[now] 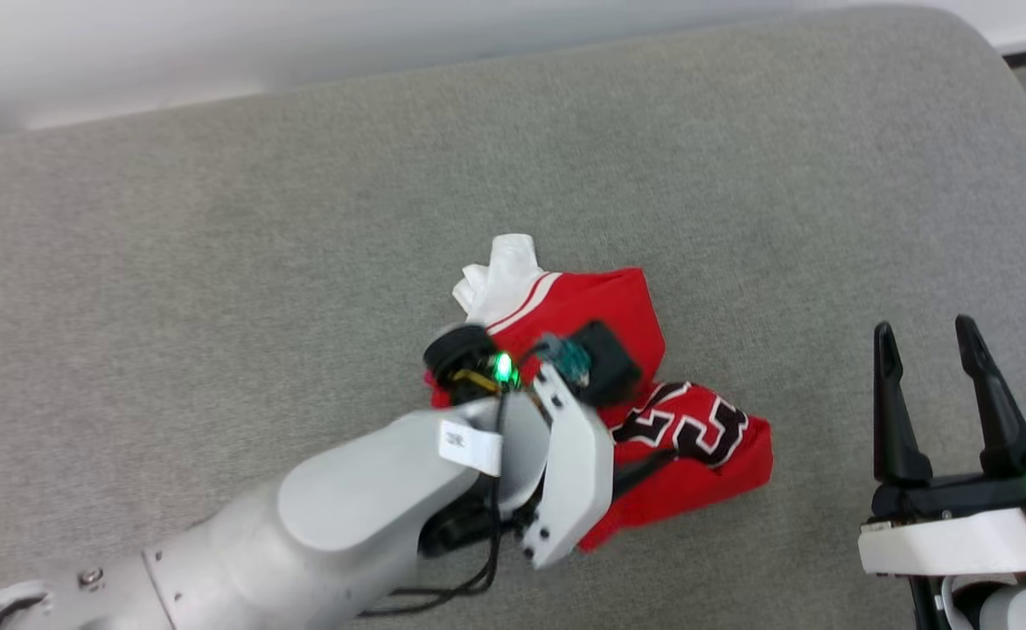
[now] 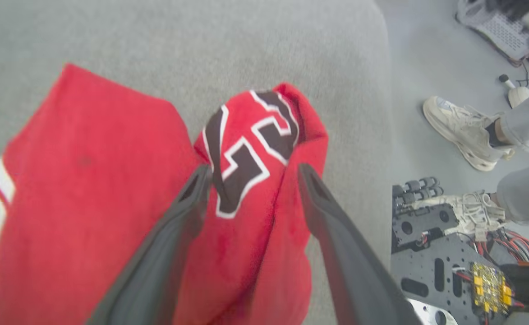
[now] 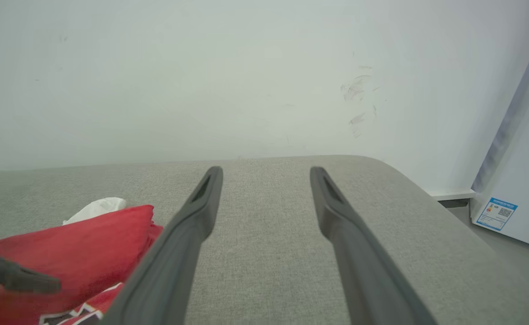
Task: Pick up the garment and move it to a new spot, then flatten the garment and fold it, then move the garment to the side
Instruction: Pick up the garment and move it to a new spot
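Dark fingers of the left gripper (image 2: pixel 253 180) stand apart, straddling a raised ridge of the garment (image 1: pixel 731 477) without pinching it. To lift cleanly, I would sink deeper and close on the full ridge, not one loose layer. The garment lies crumpled at centre frame on the grey cushion (image 1: pixel 303 219); the right gripper (image 1: pixel 924 337), lower right, gapes empty.

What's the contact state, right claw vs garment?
Apart. The head view shows a strip of bare grey surface between the open right claw and the garment.
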Tool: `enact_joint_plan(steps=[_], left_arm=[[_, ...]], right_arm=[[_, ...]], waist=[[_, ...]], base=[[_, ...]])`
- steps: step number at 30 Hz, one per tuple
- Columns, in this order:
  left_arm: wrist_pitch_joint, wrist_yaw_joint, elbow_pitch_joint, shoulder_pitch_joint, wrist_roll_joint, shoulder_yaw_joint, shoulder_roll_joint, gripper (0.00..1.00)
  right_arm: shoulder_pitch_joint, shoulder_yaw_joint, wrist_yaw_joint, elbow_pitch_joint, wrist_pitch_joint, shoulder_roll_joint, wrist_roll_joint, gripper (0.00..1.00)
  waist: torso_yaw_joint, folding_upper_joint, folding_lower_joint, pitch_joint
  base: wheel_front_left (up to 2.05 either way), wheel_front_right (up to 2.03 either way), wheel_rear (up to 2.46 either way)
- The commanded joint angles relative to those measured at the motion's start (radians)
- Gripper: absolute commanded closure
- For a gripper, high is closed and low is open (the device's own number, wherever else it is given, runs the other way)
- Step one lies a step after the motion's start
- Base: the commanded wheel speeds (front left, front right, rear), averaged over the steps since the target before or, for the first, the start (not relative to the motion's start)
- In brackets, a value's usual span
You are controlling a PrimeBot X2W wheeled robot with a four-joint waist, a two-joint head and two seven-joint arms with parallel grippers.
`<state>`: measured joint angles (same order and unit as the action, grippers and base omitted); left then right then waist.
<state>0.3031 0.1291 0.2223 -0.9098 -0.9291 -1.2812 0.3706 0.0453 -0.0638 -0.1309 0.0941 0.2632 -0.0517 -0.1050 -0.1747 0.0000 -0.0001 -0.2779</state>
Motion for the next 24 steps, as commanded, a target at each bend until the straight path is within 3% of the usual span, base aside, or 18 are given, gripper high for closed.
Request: enact_joint_plan(steps=[1, 3, 5, 12, 19, 24], left_arm=[[-0.078, 0.0, 0.0, -0.024, 0.004, 0.025, -0.004, 0.0], [-0.166, -0.002, 0.001, -0.028, 0.01, 0.062, -0.005, 0.0], [-0.257, -0.032, 0.005, -0.037, 0.039, 0.105, 0.003, 0.0], [-0.521, -0.214, 0.011, 0.035, 0.135, 0.227, 0.061, 0.0], [-0.569, -0.419, -0.07, 0.21, 0.25, 0.409, 0.119, 0.0], [-0.568, -0.513, -0.172, 0.415, 0.383, 0.597, 0.127, 0.0]], right_arm=[[-0.014, -0.002, 0.0, -0.005, 0.002, 0.003, 0.007, 0.0], [-0.03, -0.004, 0.0, -0.008, 0.002, 0.002, 0.011, 0.0], [-0.04, -0.003, 0.0, -0.008, 0.002, 0.002, 0.016, 0.0], [-0.079, -0.001, 0.0, -0.011, 0.002, 0.003, 0.035, 0.0], [-0.112, -0.005, 0.0, -0.004, 0.002, 0.003, 0.041, 0.0], [-0.128, -0.002, 0.0, -0.005, 0.002, 0.002, 0.046, 0.0]], waist=[[0.019, 0.0, 0.0001, 0.031], [0.032, 0.0, 0.0001, 0.054], [0.047, 0.0, 0.0001, 0.076], [0.096, 0.0, 0.0001, 0.145], [0.142, 0.0, 0.0001, 0.187], [0.165, 0.0, 0.0001, 0.209]], base=[[0.0, 0.0, 0.0], [0.0, 0.0, 0.0], [0.0, 0.0, 0.0], [0.0, 0.0, 0.0], [0.0, 0.0, 0.0], [0.0, 0.0, 0.0]])
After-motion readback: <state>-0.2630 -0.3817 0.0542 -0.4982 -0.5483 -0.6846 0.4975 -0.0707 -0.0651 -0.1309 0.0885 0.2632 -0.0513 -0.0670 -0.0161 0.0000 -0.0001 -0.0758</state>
